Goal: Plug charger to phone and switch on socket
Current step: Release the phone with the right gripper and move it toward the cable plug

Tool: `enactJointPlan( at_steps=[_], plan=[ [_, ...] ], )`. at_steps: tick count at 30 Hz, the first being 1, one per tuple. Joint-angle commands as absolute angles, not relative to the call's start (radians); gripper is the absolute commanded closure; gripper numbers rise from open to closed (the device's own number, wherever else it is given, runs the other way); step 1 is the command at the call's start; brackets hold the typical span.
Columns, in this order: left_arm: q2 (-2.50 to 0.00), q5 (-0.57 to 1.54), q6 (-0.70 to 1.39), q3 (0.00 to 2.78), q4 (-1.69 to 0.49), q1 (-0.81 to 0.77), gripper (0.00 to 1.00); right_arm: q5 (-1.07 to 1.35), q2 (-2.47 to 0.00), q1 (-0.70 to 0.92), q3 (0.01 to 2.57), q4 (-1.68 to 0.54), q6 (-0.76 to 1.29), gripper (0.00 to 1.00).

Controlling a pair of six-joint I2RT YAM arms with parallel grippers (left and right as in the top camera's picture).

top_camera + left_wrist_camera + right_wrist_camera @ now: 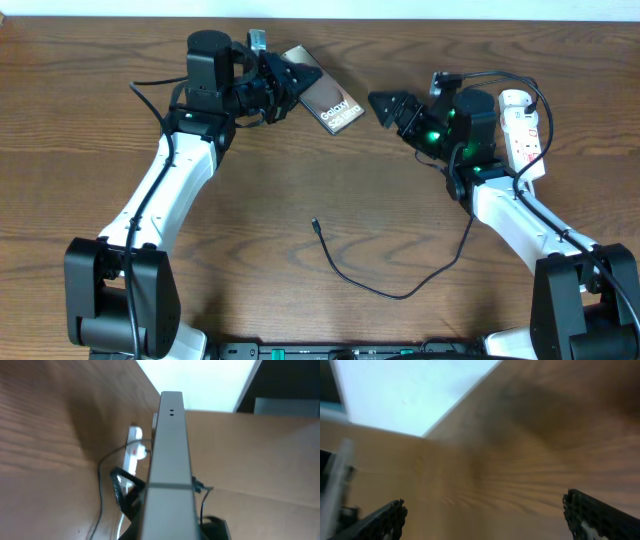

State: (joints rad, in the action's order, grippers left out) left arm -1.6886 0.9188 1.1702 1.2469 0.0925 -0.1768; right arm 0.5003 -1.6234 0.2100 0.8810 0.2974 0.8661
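1. Table (300, 180): bare wood carrying everything. The work is spread wide, so the reach across it should be planned first.
2. Socket (522, 135): lies at the right side, close behind the right arm. Its switch position cannot be read. Judgement: leave it until the plug is seated.
3. Phone (330, 105): at the far middle, tilted, seen edge-on from the left wrist. Its free end points toward the right arm. The port cannot be made out.
4. Left gripper (285, 85): jaws clamped on the phone's near end. Recommendation: hold this pose rigid and keep the free end presented.
5. Right gripper (385, 105): jaws spread wide with nothing between them, just beside the phone's free end.
6. Charger (400, 290): a thin cable lying slack in a loose curve across the middle of the table, untouched.
7. Connector (315, 224): rests on the wood, well apart from the phone and both grippers. Recommendation: the right gripper should come down squarely over it and pinch just behind the tip. Keep the tip in line with the phone's edge and allow enough slack.
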Motion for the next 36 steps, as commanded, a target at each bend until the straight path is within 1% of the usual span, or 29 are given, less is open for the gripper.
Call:
enactJointPlan(
  at_steps=[1, 8, 15, 18, 24, 28, 36],
  plan=[
    [-1.679, 1.061, 1.154, 1.261, 0.102, -0.164, 0.93, 0.479, -1.607, 0.213, 0.888, 0.241, 0.714, 0.01],
    [-1.679, 1.219, 1.154, 1.261, 0.102, -0.104, 0.93, 0.469, -1.607, 0.231, 0.888, 0.122, 0.625, 0.01],
    [-1.679, 1.251, 1.142, 1.261, 0.103, -0.044, 0.93, 0.405, -1.607, 0.284, 0.902, 0.068, 0.588, 0.01],
    [-1.679, 1.253, 1.142, 1.261, 0.103, -0.007, 0.93, 0.348, -1.607, 0.315, 0.945, -0.027, 0.547, 0.01],
    [-1.679, 1.274, 1.142, 1.261, 0.107, 0.077, 0.93, 0.231, -1.607, 0.392, 1.103, -0.308, 0.429, 0.01],
    [-1.679, 1.291, 1.142, 1.261, 0.111, 0.129, 0.93, 0.158, -1.607, 0.451, 1.185, -0.445, 0.385, 0.01],
    [-1.679, 1.346, 1.137, 1.261, 0.115, 0.195, 0.93, 0.148, -1.621, 0.559, 1.2, -0.534, 0.389, 0.01]
  ],
)
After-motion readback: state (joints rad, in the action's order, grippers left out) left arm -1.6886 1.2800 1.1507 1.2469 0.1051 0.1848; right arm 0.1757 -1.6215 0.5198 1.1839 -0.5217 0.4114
